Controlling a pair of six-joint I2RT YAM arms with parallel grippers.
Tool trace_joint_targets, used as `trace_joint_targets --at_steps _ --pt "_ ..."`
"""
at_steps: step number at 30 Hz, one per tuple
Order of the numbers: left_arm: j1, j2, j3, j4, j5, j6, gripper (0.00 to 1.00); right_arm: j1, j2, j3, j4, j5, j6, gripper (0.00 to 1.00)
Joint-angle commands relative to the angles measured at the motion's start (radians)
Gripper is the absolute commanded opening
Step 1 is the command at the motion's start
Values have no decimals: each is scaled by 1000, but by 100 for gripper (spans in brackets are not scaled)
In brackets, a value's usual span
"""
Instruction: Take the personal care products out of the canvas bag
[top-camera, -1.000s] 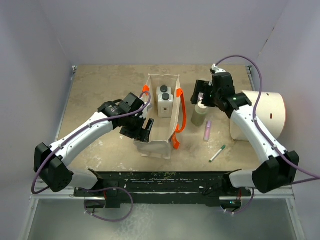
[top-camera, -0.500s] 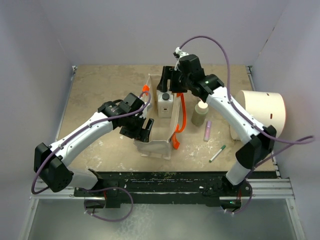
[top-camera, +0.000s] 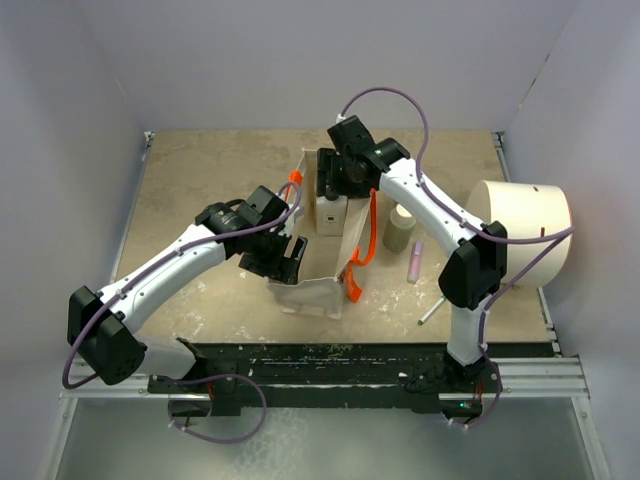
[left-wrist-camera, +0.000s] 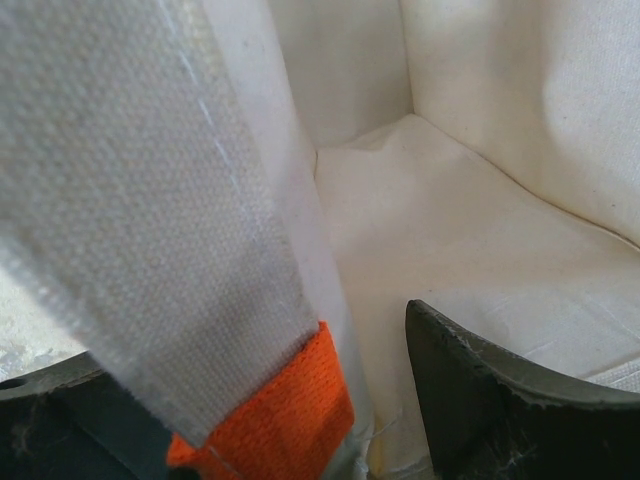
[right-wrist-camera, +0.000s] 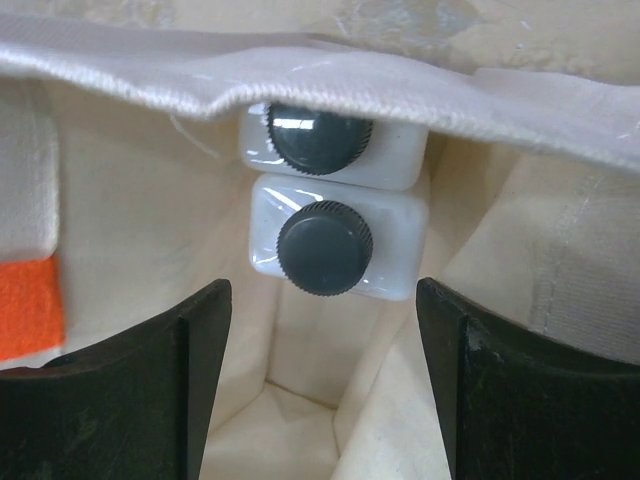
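Observation:
The canvas bag (top-camera: 322, 272) stands upright mid-table with orange handles (top-camera: 363, 245). Two white bottles with black caps (right-wrist-camera: 325, 247) stand side by side at its far end; one shows in the top view (top-camera: 331, 212). My right gripper (top-camera: 336, 183) hangs open just above them, a finger on either side (right-wrist-camera: 320, 385). My left gripper (top-camera: 284, 258) is open and straddles the bag's left wall (left-wrist-camera: 200, 200), near an orange strap end (left-wrist-camera: 275, 410), one finger inside the bag (left-wrist-camera: 500, 400). The olive-beige cylinder (top-camera: 399, 229) stands on the table right of the bag.
A small pink tube (top-camera: 414, 260) lies right of the olive cylinder. A green pen (top-camera: 430, 312) lies nearer the front, partly behind my right arm. A large white cylinder (top-camera: 525, 225) lies at the right edge. Walls enclose the table.
My right arm has swung left from beside the olive cylinder to over the bag's far end, above the two bottles. The left arm and the bag have not moved.

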Motion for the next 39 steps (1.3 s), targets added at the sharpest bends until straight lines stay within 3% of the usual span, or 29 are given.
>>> trace_joint_targets --at_steps 1,8,22,32,39 --pt "0 -20 46 12 -6 6 85 13 31 84 -128 175 40 78" --pt "-1 -17 45 14 -5 12 85 28 84 90 -143 215 48 85" --pt "0 -29 46 0 -11 13 85 35 194 117 -130 200 81 84" --pt "0 -30 48 1 -11 8 85 37 223 110 -127 237 82 74" --pt "0 -36 46 -3 -10 4 85 37 193 111 -93 184 68 32"
